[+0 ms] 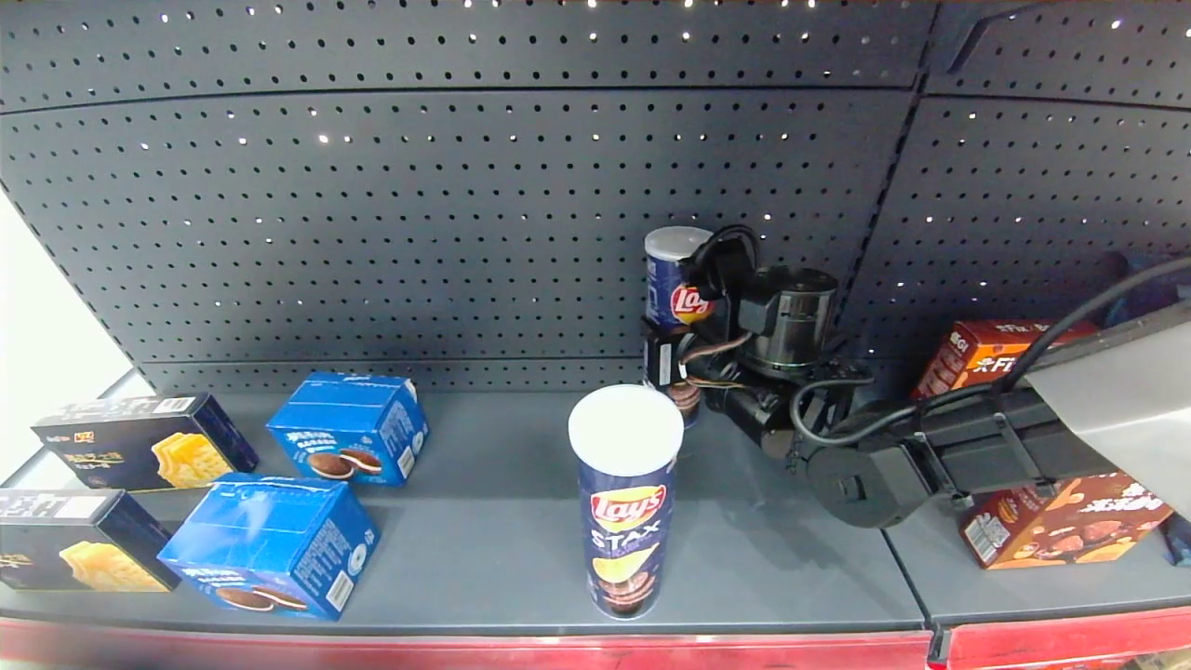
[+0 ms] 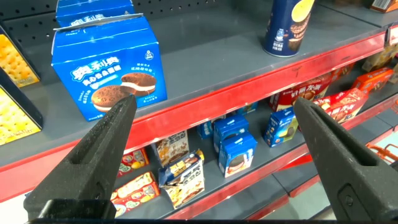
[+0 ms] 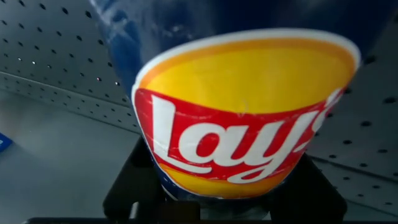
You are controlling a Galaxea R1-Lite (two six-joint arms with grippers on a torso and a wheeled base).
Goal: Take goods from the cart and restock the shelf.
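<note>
Chips can [image 1: 672,279] is upright at the back of the shelf [image 1: 484,521], with my right claw [image 1: 672,358] clamped round its middle. It's a light, stiff tube, slick and tippy I reckon, so a mid-body grip suits it. Left claw [image 2: 213,104] hangs spread wide. Another can out front [image 1: 625,502] hides the gripped one's base, so I can't tell if it's touching down.

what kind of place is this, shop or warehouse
Most likely a shop aisle: a pegboard-backed shelf with a red front edge, blue cookie boxes and a chip can faced outward, and more packaged snacks on the tier below.
</note>
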